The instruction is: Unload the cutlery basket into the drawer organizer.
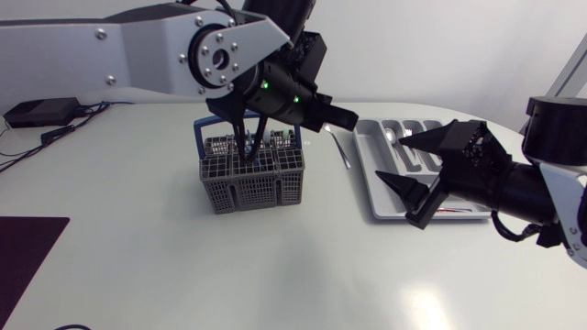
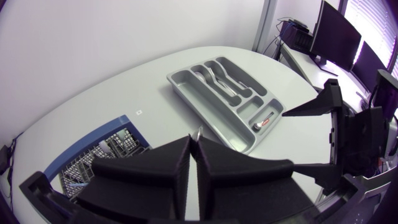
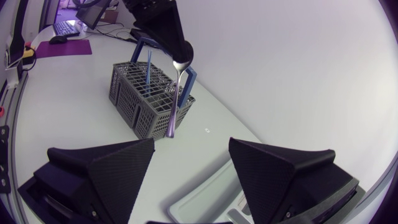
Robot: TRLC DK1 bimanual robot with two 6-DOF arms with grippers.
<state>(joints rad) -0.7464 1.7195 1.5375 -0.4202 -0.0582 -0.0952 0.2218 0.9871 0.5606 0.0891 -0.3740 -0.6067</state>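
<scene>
- The spoon (image 3: 181, 65) hangs handle-down, its bowl pinched between the closed fingers of the left gripper (image 3: 179, 53).
- The grey cutlery basket (image 1: 252, 179) stands on the surface (image 1: 138, 229) to the left of those fingers, its blue handle upright.
- The right gripper (image 1: 393, 160) has its fingers spread wide and holds nothing. The spoon is ahead of them, well apart.
- The drawer organizer (image 1: 381, 197) lies under the right fingers, with cutlery (image 2: 217, 74) in its compartments.

Cutlery basket (image 1: 252, 179): grey, grid-mesh walls, blue handle (image 1: 209, 122). Drawer organizer (image 1: 381, 197): plain light grey, red-marked item (image 2: 266, 122) inside. Spoon (image 3: 176, 93): shiny silver. Left gripper (image 2: 193, 144), right gripper (image 3: 191, 143): matte black. Left arm (image 1: 138, 55): silver-grey, black joints, green LEDs (image 1: 266, 87). Table (image 1: 138, 247) white. Mat (image 1: 27, 247) dark maroon.
</scene>
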